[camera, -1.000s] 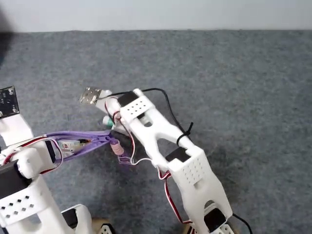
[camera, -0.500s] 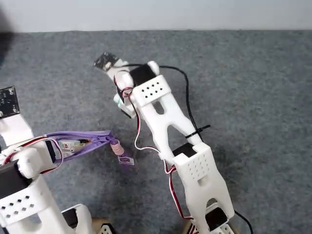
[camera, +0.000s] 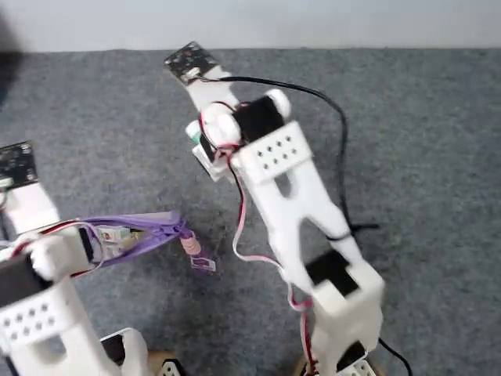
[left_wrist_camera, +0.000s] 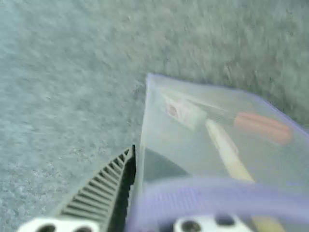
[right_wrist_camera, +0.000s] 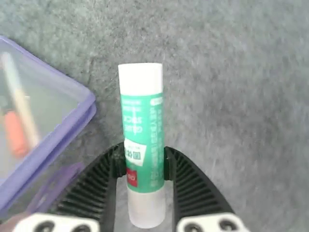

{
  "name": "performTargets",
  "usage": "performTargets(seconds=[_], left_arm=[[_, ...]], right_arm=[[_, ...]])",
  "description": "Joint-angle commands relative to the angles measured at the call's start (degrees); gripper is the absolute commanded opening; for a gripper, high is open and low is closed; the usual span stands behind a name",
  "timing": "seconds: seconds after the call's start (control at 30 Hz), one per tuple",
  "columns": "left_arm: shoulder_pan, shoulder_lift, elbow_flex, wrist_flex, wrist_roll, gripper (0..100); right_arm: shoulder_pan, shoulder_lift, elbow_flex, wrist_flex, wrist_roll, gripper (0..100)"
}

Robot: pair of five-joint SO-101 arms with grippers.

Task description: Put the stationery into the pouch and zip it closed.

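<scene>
Glue stick (right_wrist_camera: 141, 130) is clamped by the right gripper (right_wrist_camera: 142, 152), near the pouch (right_wrist_camera: 46, 121); the pouch's edge is pinched by the left gripper (left_wrist_camera: 137, 166); pens (left_wrist_camera: 227, 154) are seen inside.

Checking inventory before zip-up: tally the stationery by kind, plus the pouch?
Glue stick: 1, held in the right gripper
Orange pen-like item: 1, inside the pouch
Cream pencil-like stick: 1, inside
Small white labelled item: 1, inside
Pouch: 1
Total: 5
</scene>
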Motion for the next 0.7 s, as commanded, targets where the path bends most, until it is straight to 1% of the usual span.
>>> performTargets(seconds=[0.0,0.13,0.23,0.33,0.43,0.5,0.6,0.67], left_arm=[[3.34,6.51,-1.80,0.97,-0.44,1],[6.15,11.25,-6.02,0.97,-0.26,1],[7.21,13.27,-8.13,0.97,-0.26,1],[7.21,13.71,-9.54,0.97,-0.26,1],[7.30,13.89,-11.38,0.97,-0.26,1],[7.30,14.15,-12.18,0.97,-0.26,1],[7.38,14.15,-12.18,0.97,-0.26,1],[7.38,14.15,-12.00,0.97,-0.26,1]], right_arm=[[-1.19,-15.52,9.76,2.15,-6.59,0.8],[-4.44,-27.91,18.11,-0.66,-11.60,0.8],[-7.69,-35.82,22.95,-6.64,-13.89,0.8],[-11.03,-42.24,29.19,-15.08,-15.56,0.8],[-13.32,-48.48,38.24,-25.45,-15.65,0.8],[-14.64,-53.05,45.45,-34.15,-15.65,0.8],[-17.45,-60.26,58.29,-49.98,-14.77,0.8],[-19.12,-64.48,67.43,-60.79,-12.04,0.8]])
